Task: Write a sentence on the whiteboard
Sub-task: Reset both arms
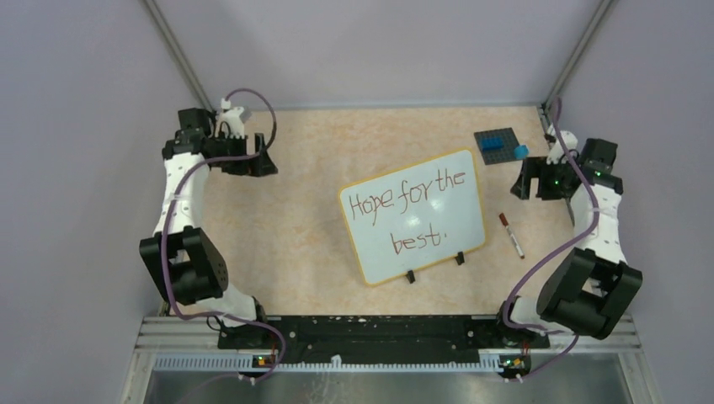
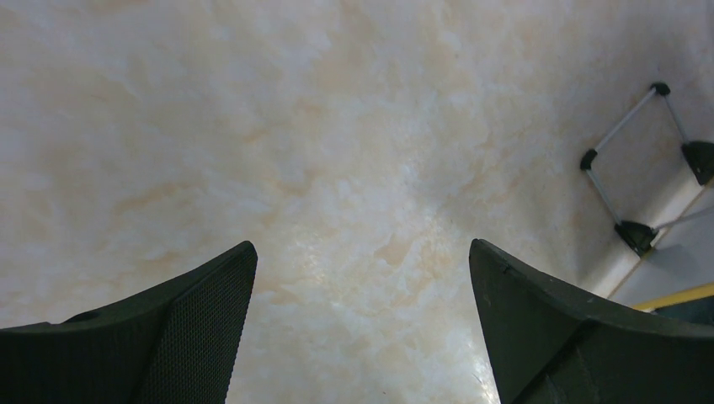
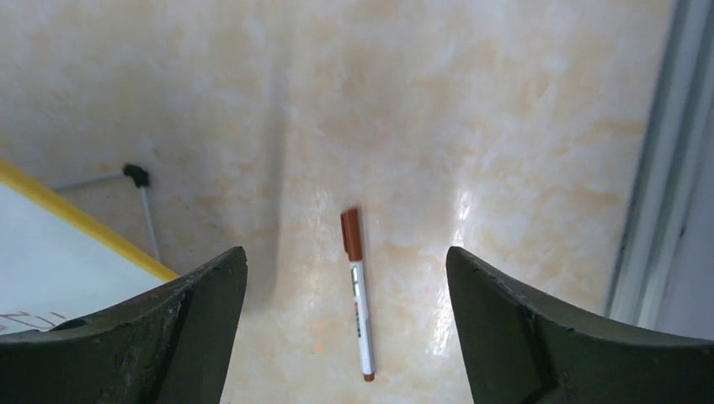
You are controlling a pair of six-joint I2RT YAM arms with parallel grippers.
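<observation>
wrist views cut off all but an edge of the whiteboard [image 1: 412,217], which stood mid-table [image 1: 295,219], yellow-rimmed, on black feet. the sentence [image 1: 408,206], reddish-brown, read "hope for the best." a marker [image 1: 510,235] lay just right. farther back, the right gripper [image 3: 345,252] and left gripper [image 2: 362,246] gaped wide, empty.

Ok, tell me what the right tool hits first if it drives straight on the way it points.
Probably the brown-capped marker, lying on the table between the open fingers of the right tool. Depth is unclear, so it could land on bare table beside it instead.
</observation>
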